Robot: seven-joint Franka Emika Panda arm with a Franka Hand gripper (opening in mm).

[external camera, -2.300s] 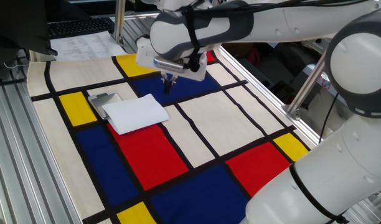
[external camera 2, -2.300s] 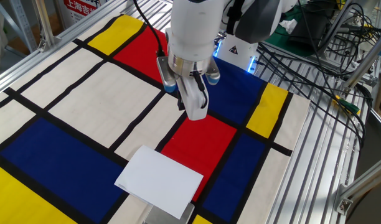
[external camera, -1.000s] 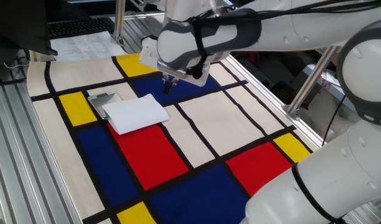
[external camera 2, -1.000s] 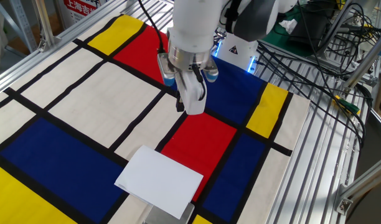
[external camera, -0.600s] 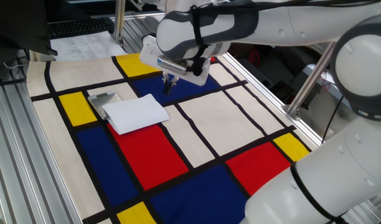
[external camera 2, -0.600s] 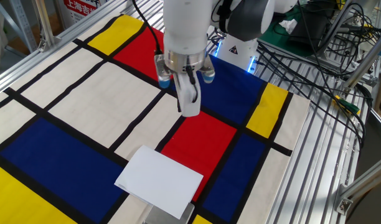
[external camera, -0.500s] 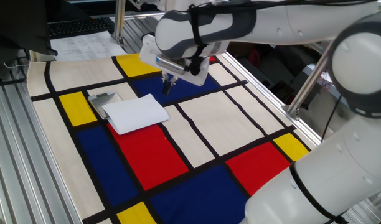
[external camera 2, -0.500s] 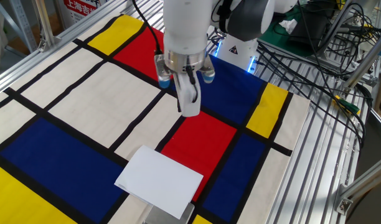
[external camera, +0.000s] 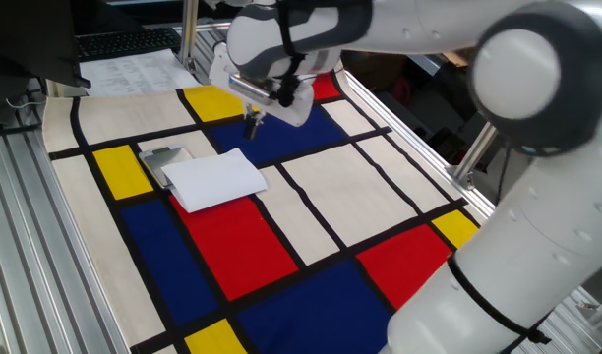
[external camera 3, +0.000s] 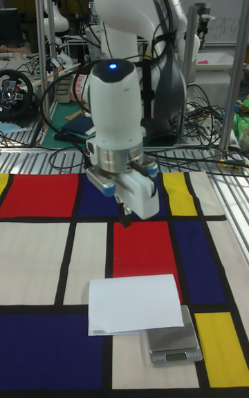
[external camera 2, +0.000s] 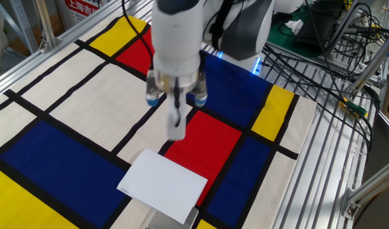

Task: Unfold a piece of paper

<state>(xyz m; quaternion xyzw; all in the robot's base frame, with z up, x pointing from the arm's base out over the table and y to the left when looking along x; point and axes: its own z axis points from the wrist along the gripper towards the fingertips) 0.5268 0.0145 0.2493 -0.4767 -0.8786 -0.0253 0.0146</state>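
The gripper point(external camera 3: 127, 217), fingers pressed together and holding nothing, is hovering just beyond the folded paper point(external camera 3: 134, 303), and next it likely needs to drop onto the near free edge.

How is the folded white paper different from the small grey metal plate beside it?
The paper is plain matte white; the metal plate is shiny grey. The paper is larger than the plate. The paper lies partly on top of the plate and covers one side of it, so only part of the plate shows. The paper is a thin folded sheet, while the plate looks thicker and stiff. Both are rectangular, lie flat on the coloured cloth, and are untouched by the gripper.
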